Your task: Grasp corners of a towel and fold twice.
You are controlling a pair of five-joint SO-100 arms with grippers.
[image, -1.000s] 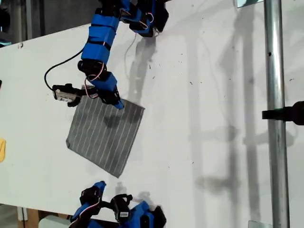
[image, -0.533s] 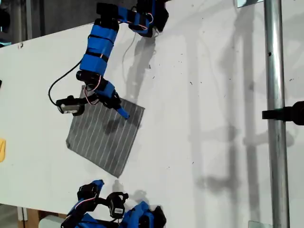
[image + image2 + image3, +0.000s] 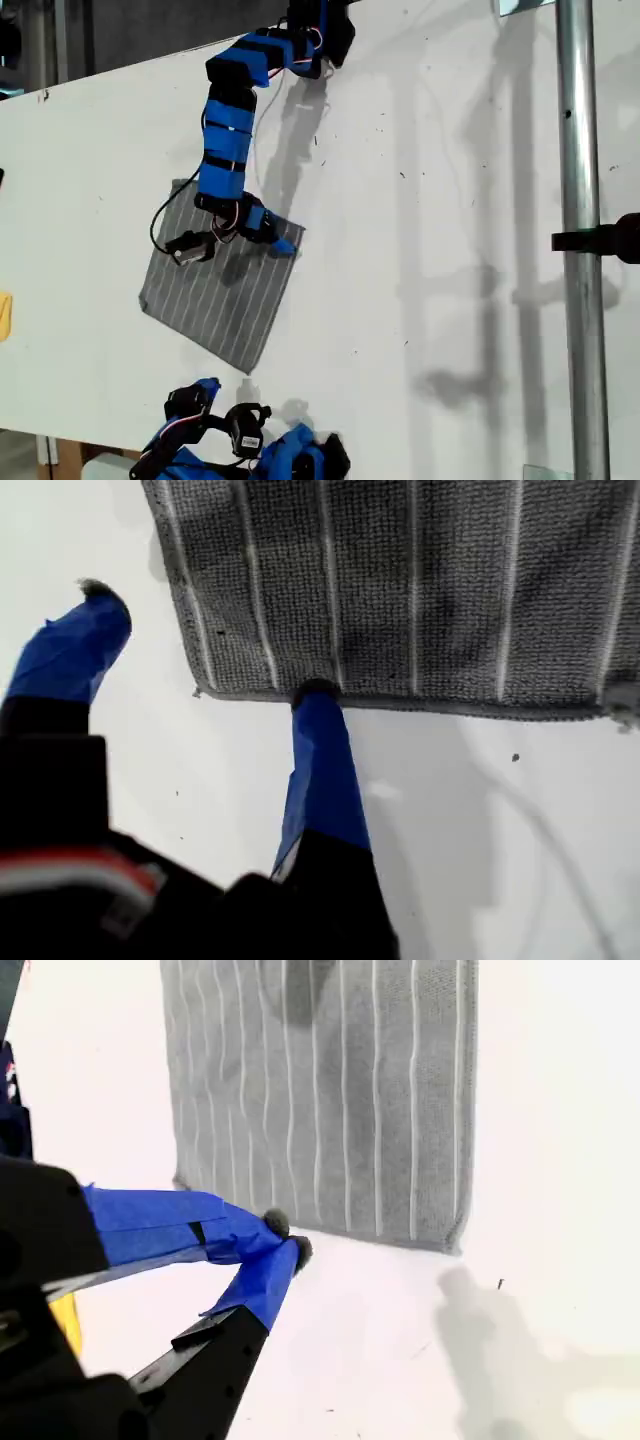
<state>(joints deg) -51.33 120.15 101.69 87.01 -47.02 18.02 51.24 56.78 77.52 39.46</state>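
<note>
Two blue-taped arms share the white table (image 3: 450,200), and only one has changed place since a second ago. My first gripper (image 3: 283,246) was then near the towel's corner toward the exterior view's upper left; it has swung across the top edge and now sits at the corner nearest the exterior view's right. In the first wrist view its jaws stand wide apart with nothing between them: one fingertip (image 3: 316,695) touches the towel's hem just in from a corner (image 3: 197,692), the other finger (image 3: 92,610) hangs off the cloth over bare table. The arm's elbow has also folded over, so its blue links now lie above the cloth's upper part in the exterior view, and its black cable trails onto the stripes.

The towel (image 3: 222,290) lies flat and unfolded, directly ahead of and under my first gripper, and it has not shifted between the frames; its grey face with pale stripes looks the same.

My second gripper (image 3: 207,390) sits at the exterior view's bottom edge, apart from the towel's nearest corner (image 3: 247,368). It has stayed in place since a second ago. In the second wrist view its taped tips (image 3: 275,1228) meet on nothing, with the towel's near edge just beyond them.
</note>
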